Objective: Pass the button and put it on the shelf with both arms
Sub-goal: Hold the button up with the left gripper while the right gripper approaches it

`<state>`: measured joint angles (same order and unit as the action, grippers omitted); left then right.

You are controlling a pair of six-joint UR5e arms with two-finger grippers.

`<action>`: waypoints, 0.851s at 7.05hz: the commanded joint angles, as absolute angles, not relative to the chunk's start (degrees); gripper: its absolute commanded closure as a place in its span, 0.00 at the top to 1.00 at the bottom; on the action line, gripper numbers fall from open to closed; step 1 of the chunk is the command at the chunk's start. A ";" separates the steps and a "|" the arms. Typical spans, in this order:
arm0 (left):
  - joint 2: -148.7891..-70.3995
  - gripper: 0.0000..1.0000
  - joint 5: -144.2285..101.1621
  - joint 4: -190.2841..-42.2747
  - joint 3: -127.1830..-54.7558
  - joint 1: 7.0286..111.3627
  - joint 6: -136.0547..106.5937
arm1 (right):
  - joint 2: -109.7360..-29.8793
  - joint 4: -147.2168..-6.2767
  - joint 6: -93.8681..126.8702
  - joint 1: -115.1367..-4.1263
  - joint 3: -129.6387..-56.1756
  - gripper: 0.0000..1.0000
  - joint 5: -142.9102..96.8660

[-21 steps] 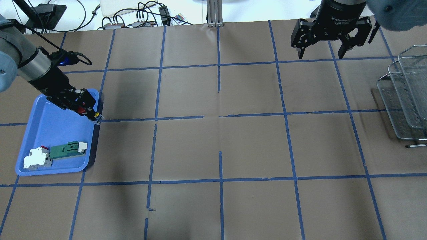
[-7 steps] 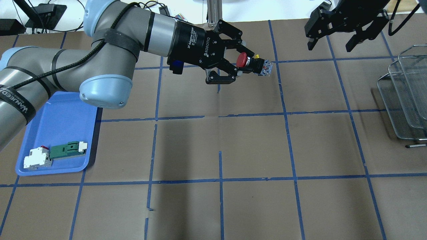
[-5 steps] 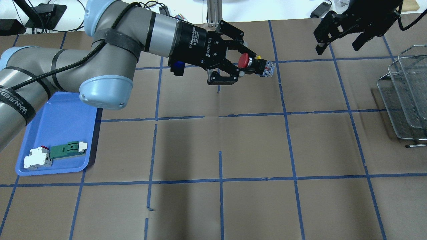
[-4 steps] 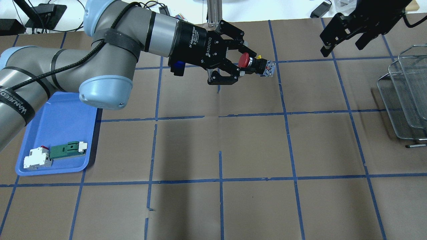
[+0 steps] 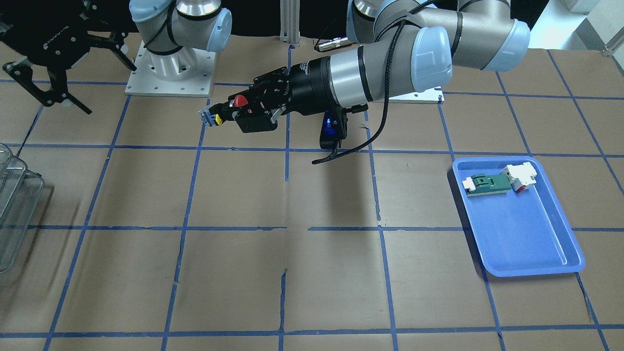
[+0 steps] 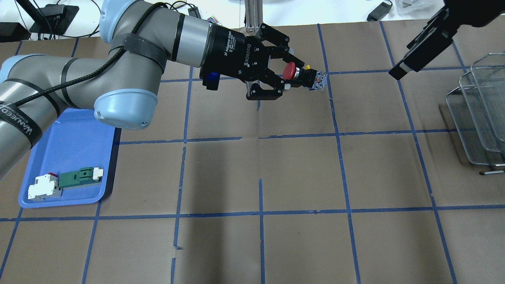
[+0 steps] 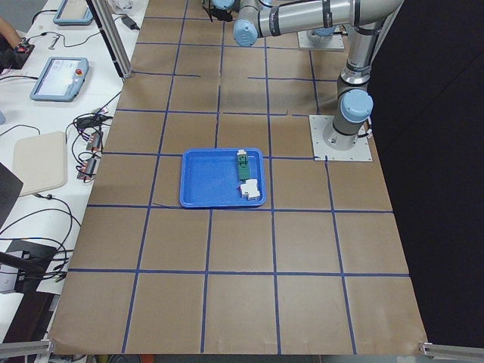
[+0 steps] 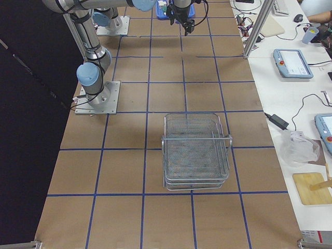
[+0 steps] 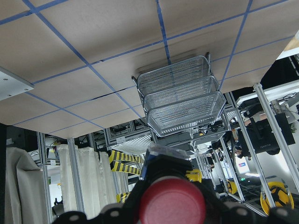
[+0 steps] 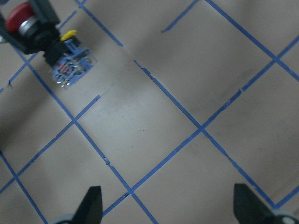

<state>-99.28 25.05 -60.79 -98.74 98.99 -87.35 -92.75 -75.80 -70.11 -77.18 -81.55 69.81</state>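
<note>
The right gripper point(image 10: 167, 205) has turned toward the button point(image 6: 289, 71), jaws spread, yet well apart from it. The left gripper point(image 6: 292, 78) keeps its jaws pinching the button aloft, so handover looks near.

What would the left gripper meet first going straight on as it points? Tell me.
Probably the shelf; the left gripper, holding the button, aims at it, nothing seen between. Height unclear.

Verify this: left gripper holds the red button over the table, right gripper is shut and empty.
The right gripper is open, not shut: the right wrist view shows its fingers wide apart. Left gripper holding the button over the table, right empty: correct.
</note>
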 commanded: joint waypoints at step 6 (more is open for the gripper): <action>-100.27 0.13 25.49 -59.94 -96.52 101.07 -92.96 | -97.19 -80.14 -101.96 -79.00 -85.92 1.00 59.42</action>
